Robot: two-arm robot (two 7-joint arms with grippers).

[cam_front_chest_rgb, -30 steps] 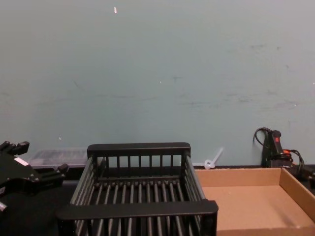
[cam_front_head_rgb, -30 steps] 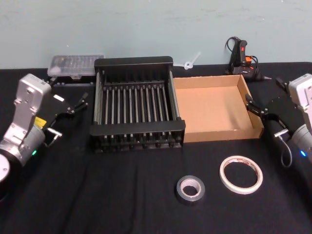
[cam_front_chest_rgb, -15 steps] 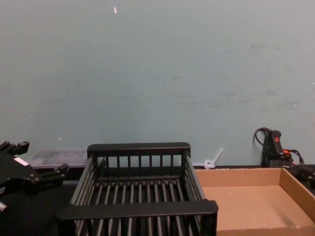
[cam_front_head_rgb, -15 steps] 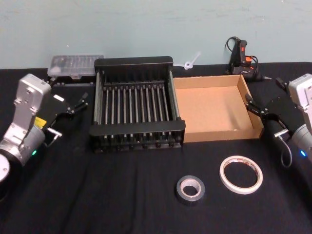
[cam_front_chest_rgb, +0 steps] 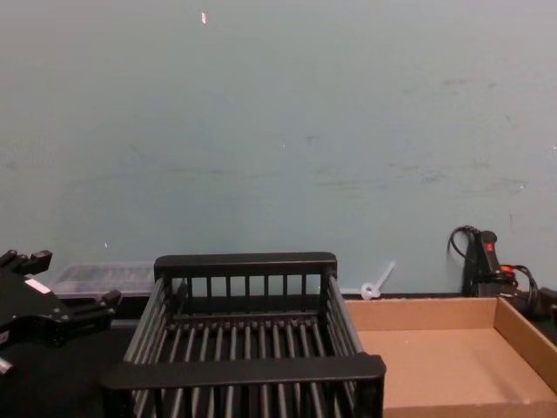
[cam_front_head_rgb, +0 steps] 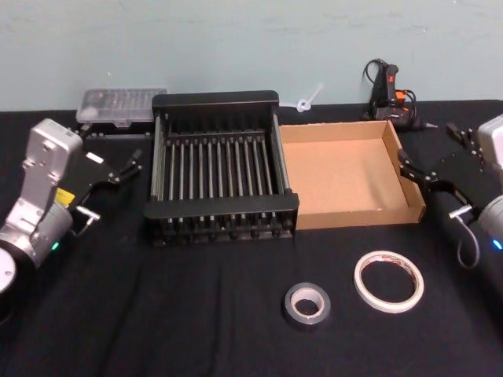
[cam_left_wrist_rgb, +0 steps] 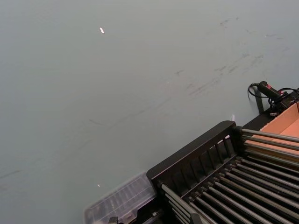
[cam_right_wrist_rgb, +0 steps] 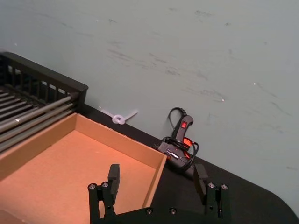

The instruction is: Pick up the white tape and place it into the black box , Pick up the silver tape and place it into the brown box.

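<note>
The white tape (cam_front_head_rgb: 388, 280) lies flat on the black cloth near the front right. The silver tape (cam_front_head_rgb: 306, 304) lies to its left. Behind them the black box (cam_front_head_rgb: 216, 100) and the brown box (cam_front_head_rgb: 346, 169) stand side by side, with nothing inside either. My left gripper (cam_front_head_rgb: 111, 147) hovers open left of the black box (cam_front_chest_rgb: 244, 264); it also shows as the left gripper (cam_front_chest_rgb: 65, 279) in the chest view. My right gripper (cam_front_head_rgb: 431, 151) hovers open just right of the brown box (cam_right_wrist_rgb: 60, 163), its fingers (cam_right_wrist_rgb: 113, 176) spread with nothing between them. Both grippers are well behind the tapes.
A clear plastic case (cam_front_head_rgb: 122, 104) lies behind the black box at the left. A glue gun (cam_front_head_rgb: 389, 93) with a cord and a white plastic tie (cam_front_head_rgb: 306, 100) lie by the wall at the back right. The wall closes off the table's far edge.
My right gripper has barely moved. The left arm and both tapes have stayed where they were.
</note>
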